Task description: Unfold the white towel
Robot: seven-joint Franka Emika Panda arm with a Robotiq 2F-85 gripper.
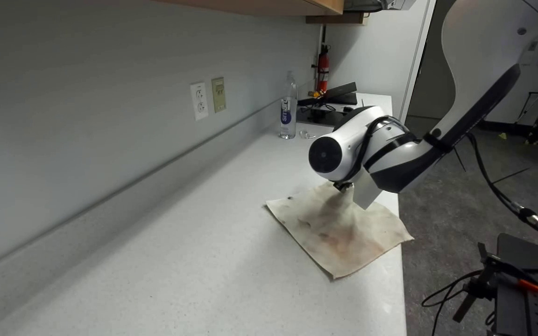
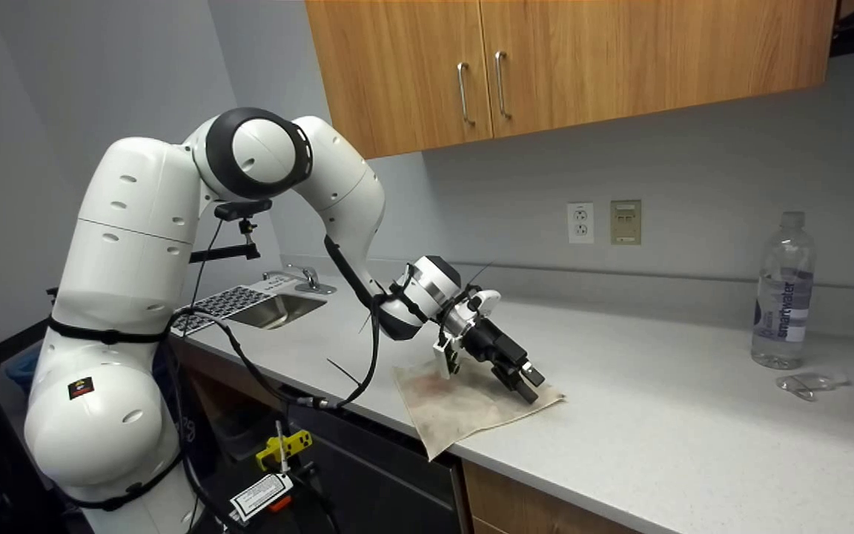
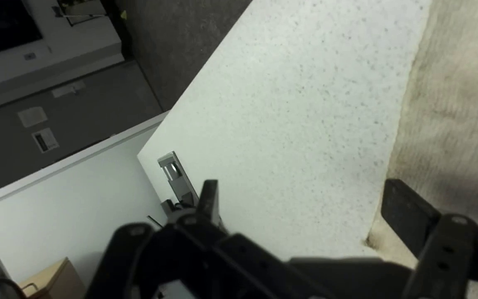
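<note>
The white towel point(image 1: 339, 240), off-white with brownish blotches, lies spread as a rough square on the counter. Small wrinkles cross it, and one corner pokes past the counter's front edge in both exterior views. Tilted low over the towel point(image 2: 442, 408) is my gripper point(image 2: 531, 384), near its far side. In the wrist view the jaws of the gripper point(image 3: 301, 185) stand wide apart with nothing between them. The towel's edge and a dark-marked corner point(image 3: 374, 243) show beside the right-hand finger. Whether that finger touches the cloth I cannot tell. The arm hides part of the towel.
A water bottle point(image 2: 783, 297) stands near the wall, with a small clear plastic item point(image 2: 805, 383) by it. Dark equipment with cables point(image 1: 325, 102) sits at the counter's end. A sink point(image 2: 275, 310) lies behind the arm. Wooden cabinets point(image 2: 575, 67) hang above the counter.
</note>
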